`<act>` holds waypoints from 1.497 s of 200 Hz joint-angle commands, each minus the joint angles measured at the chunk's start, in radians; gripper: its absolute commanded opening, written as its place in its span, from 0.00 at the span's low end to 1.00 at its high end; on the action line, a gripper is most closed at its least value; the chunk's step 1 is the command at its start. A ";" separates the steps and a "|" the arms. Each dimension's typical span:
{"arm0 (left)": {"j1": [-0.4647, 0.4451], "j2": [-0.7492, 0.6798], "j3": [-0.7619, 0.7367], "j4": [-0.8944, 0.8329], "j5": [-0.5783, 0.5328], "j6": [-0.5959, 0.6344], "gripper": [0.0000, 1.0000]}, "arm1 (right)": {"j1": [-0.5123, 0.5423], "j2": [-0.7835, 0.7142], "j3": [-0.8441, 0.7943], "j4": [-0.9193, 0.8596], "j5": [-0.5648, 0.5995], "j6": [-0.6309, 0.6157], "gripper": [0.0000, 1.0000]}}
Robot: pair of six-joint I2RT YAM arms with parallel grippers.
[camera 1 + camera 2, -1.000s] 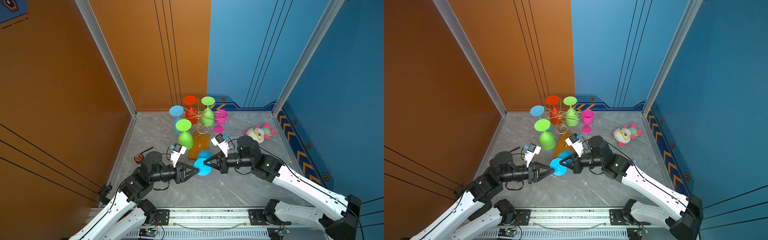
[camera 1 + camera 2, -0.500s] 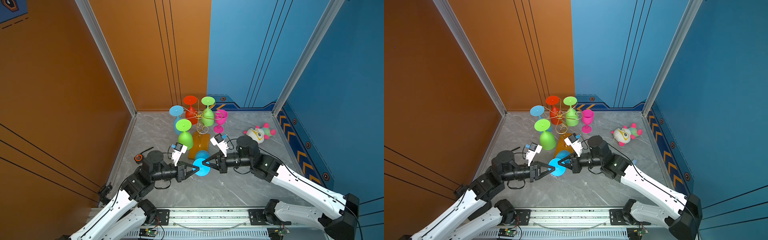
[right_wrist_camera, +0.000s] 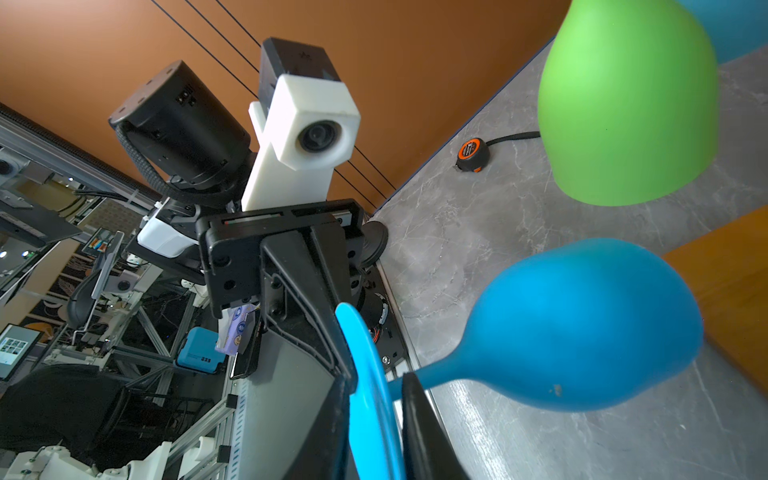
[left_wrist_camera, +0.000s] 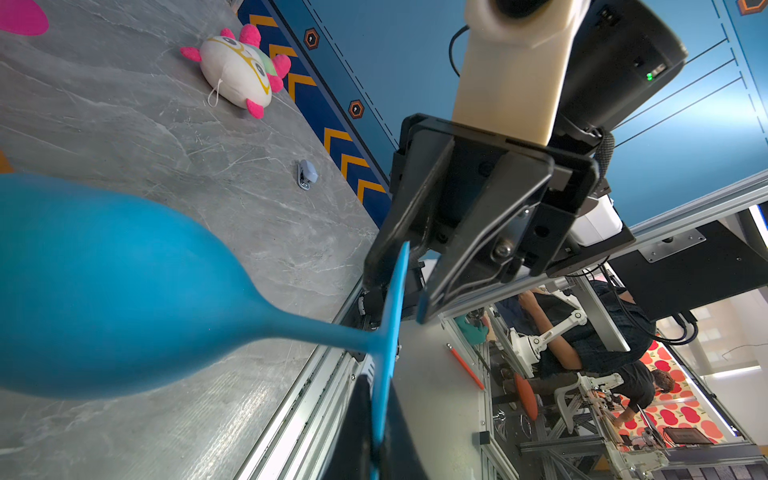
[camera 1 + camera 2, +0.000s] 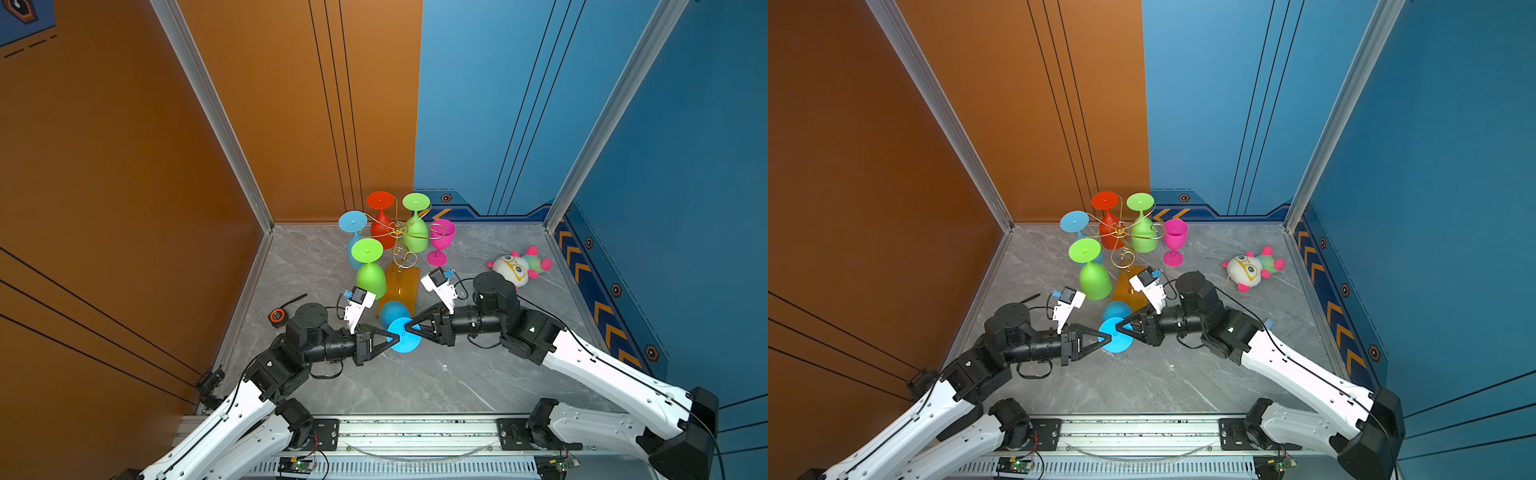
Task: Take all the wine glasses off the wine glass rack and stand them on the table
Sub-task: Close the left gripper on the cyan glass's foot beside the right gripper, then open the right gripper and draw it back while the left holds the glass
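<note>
- grey worktop (image 5: 415,386) carries the rack (image 5: 402,284), its wooden base toward the arms.
- blue glass (image 5: 392,312) is off the rack, sideways in the air just in front of the base, bowl toward it.
- left gripper (image 5: 397,337) pinches the glass's foot rim.
- right gripper (image 5: 409,327) straddles the opposite rim, jaws parted.

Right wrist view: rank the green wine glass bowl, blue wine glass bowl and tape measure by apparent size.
1-2. blue wine glass bowl and green wine glass bowl: about alike; the frame edge cuts off the green one, so I won't rank them.
3. tape measure: clearly smallest, though it lies farther from the camera.
</note>
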State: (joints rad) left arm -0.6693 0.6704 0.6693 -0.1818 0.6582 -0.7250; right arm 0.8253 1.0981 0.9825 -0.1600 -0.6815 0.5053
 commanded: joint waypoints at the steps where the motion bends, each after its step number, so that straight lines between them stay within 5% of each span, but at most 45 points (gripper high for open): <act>1: -0.011 -0.018 -0.022 0.024 0.000 0.002 0.00 | -0.022 -0.047 -0.004 -0.043 -0.012 -0.002 0.37; 57: -0.054 0.008 -0.031 0.002 -0.056 0.061 0.00 | -0.183 -0.112 -0.003 -0.170 0.024 0.002 0.63; 107: -0.255 0.102 0.055 -0.164 -0.309 0.276 0.00 | -0.368 -0.128 -0.037 -0.220 0.014 0.063 0.79; 193: -0.594 0.165 0.096 -0.281 -0.784 0.705 0.00 | -0.456 -0.058 -0.011 -0.333 0.031 0.045 0.81; 299: -0.822 0.246 0.116 -0.361 -1.185 1.020 0.00 | -0.407 0.004 0.059 -0.433 0.105 -0.019 0.80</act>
State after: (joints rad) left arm -1.4590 0.9157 0.7605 -0.5213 -0.3874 0.1890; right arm 0.4118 1.0946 1.0115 -0.5499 -0.5983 0.5194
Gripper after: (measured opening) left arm 0.059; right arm 0.801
